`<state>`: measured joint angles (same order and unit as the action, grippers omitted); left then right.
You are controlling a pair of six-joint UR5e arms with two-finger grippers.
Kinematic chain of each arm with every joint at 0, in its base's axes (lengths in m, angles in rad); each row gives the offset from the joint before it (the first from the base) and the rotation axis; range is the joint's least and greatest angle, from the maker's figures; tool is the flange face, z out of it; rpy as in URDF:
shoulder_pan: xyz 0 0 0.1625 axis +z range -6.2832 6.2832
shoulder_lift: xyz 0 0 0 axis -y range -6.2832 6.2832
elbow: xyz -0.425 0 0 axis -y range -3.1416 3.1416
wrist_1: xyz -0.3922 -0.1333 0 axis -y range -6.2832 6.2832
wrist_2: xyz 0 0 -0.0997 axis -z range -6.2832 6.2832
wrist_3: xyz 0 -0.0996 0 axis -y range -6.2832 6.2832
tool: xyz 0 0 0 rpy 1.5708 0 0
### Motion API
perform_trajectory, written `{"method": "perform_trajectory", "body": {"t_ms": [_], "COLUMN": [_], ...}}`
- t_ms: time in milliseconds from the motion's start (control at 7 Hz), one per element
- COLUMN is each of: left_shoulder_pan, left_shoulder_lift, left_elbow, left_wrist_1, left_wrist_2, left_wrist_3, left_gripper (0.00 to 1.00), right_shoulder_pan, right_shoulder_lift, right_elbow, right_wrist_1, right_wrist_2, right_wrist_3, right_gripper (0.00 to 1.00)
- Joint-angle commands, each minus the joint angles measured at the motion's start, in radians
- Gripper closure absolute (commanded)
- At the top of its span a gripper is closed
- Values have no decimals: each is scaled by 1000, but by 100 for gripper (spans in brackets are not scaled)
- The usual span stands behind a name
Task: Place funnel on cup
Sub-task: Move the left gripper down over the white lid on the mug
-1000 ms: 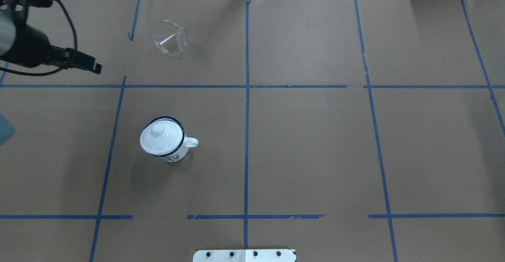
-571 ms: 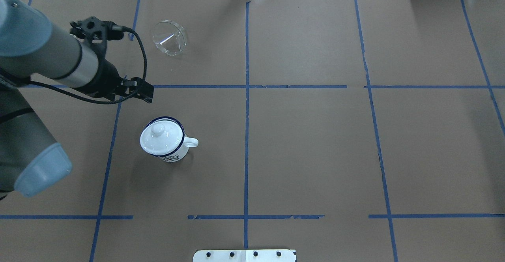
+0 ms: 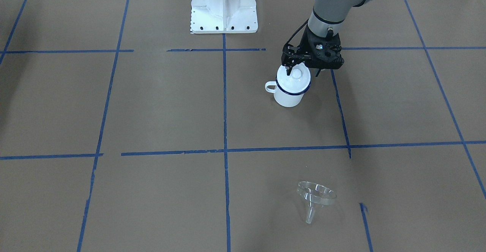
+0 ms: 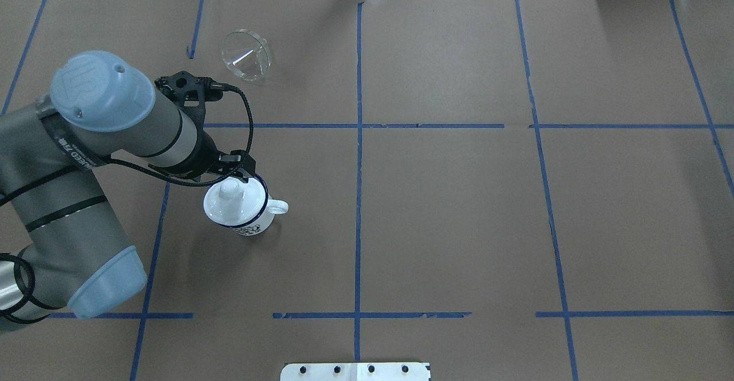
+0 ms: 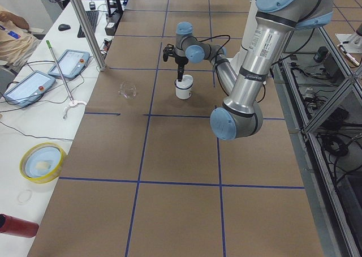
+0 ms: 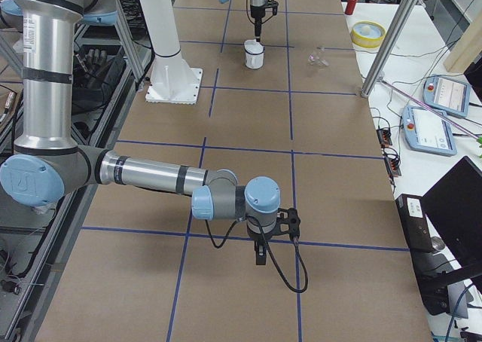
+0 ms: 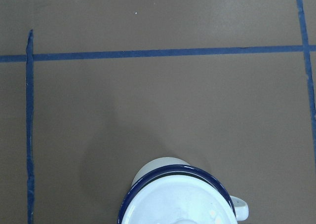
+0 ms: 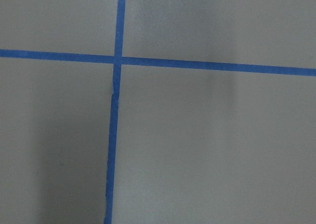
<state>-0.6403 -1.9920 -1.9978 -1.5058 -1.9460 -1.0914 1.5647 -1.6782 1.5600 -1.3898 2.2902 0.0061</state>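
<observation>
Left gripper (image 4: 239, 173), black and two-fingered on a grey arm with pale blue joint caps, hangs directly over the cup, its tips level with the knob of the lid. It comes in from the cup's 10 o'clock in the overhead view. Its fingers are wide apart, and nothing shows between them; its wrist camera sees only the cup's far edge and bare paper.

Below it stands the white enamel cup with a dark blue rim (image 3: 287, 97), upright on the brown paper-covered table with blue tape lines (image 4: 459, 214). Its small loop handle points to 3 o'clock in the overhead view. A round white lid with a knob (image 4: 235, 202) sits on its mouth and closes it.

At the cup's 12 o'clock in the same view, well apart and across a tape line, lies the small clear funnel (image 4: 246, 55). It is transparent and glassy, with a wide round mouth and a thin tapering spout. It rests tilted on its rim and spout tip. In the front-facing view the spout points to 6 o'clock and the mouth tips upward. Nothing touches it.

Far off at the robot's right, the right gripper (image 6: 260, 253) points down over bare paper beside a tape crossing. Whether its fingers are parted or closed cannot be told.
</observation>
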Motion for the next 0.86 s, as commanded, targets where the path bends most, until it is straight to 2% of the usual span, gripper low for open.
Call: {"method": "perform_trajectory", "body": {"t_ms": [0, 571, 714], "left_shoulder_pan": [21, 37, 37], "left_shoulder_lift": [-11, -13, -13], "left_elbow": [5, 5, 5], "left_wrist_1": [-1, -1, 1], "left_wrist_2": [15, 15, 15], "left_wrist_3": [-27, -31, -31], "left_gripper": [15, 21, 31], "right_shoulder_pan": [0, 0, 0], "right_shoulder_lift": [0, 0, 0], "right_elbow": [0, 0, 0], "right_wrist_1": [0, 0, 0], "right_wrist_2": [0, 0, 0], "right_wrist_3": [0, 0, 0], "right_gripper": [0, 0, 0]}}
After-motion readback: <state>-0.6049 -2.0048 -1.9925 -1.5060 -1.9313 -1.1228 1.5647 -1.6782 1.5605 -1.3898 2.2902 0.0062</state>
